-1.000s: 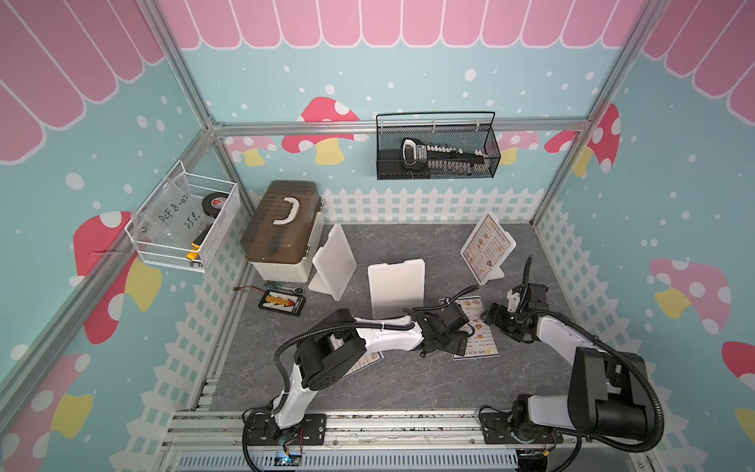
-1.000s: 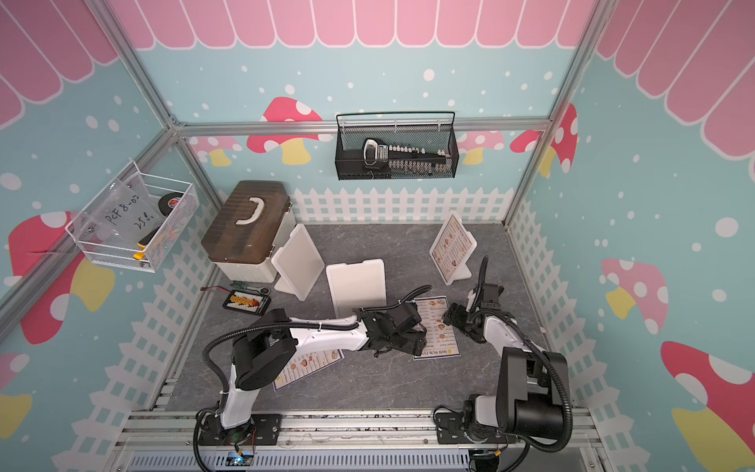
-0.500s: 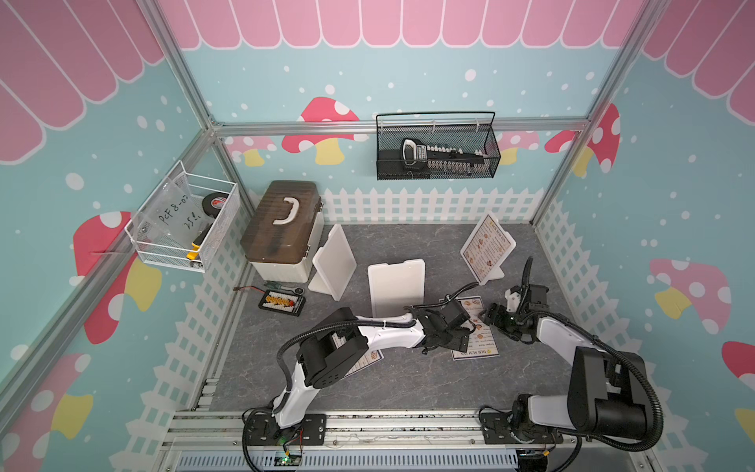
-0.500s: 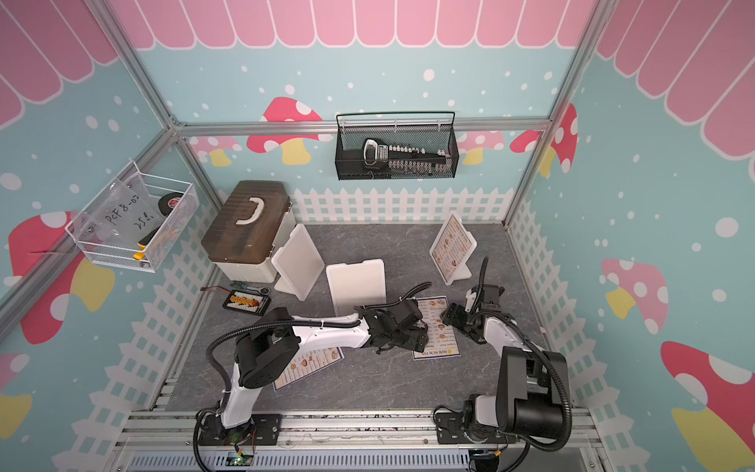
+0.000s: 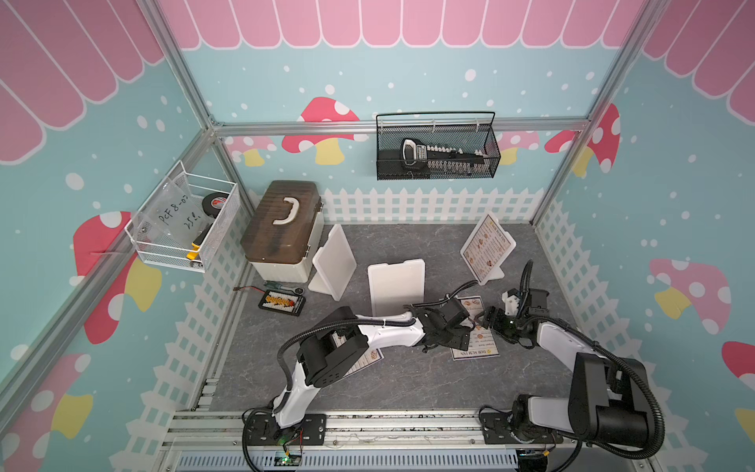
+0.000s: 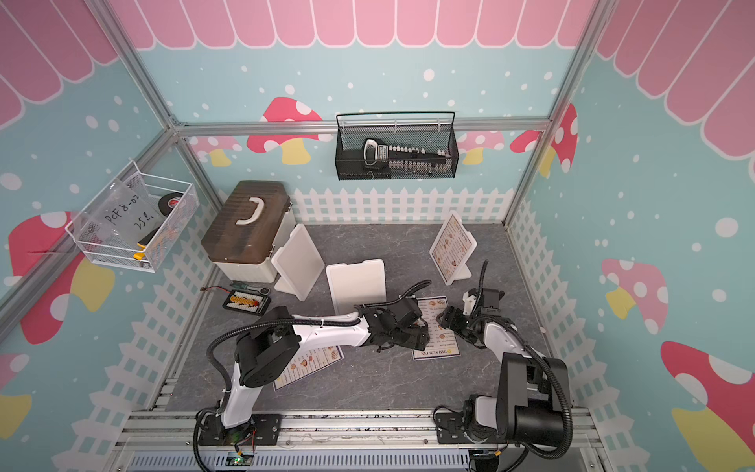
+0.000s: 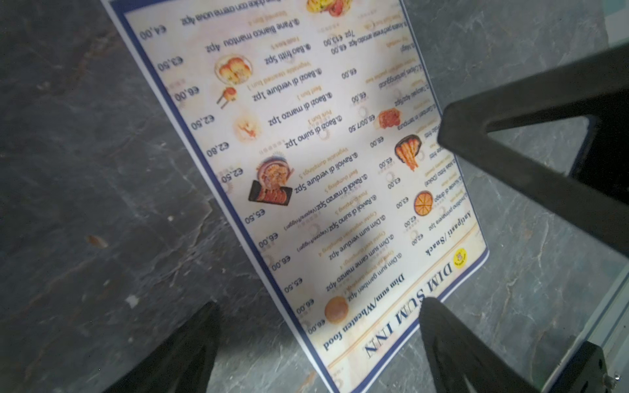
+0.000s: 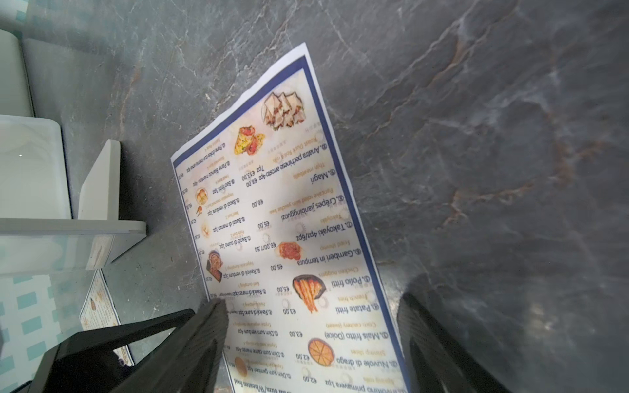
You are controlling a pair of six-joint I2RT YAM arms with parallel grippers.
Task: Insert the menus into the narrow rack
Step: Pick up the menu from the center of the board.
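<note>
Desk (image 5: 408, 388): flat menu (image 5: 480, 347) right of centre, left claw (image 5: 459, 337) over its 9 o'clock side, right claw (image 5: 491, 319) at its 3 o'clock side. Second menu (image 5: 374, 356) under left arm (image 5: 388, 332), 7 o'clock. Propped menu (image 5: 487, 245), 1 o'clock. Toolbox (image 5: 282, 229), 10 o'clock.

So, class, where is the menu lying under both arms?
In both top views the menu lies flat on the grey table, right of centre, between the two arms' open jaws; the white stand holding another menu stands just behind it.

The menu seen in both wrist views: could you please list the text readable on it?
"DIM SUM INN": heading of the menu.
"Antipasti/Snack": column title.
"Dim sum/Wheaten food": column title.
"Gamberi in tempura": dish line.
"Pollo fritti": dish line.
Small subtitles: too blurred to read.
</note>
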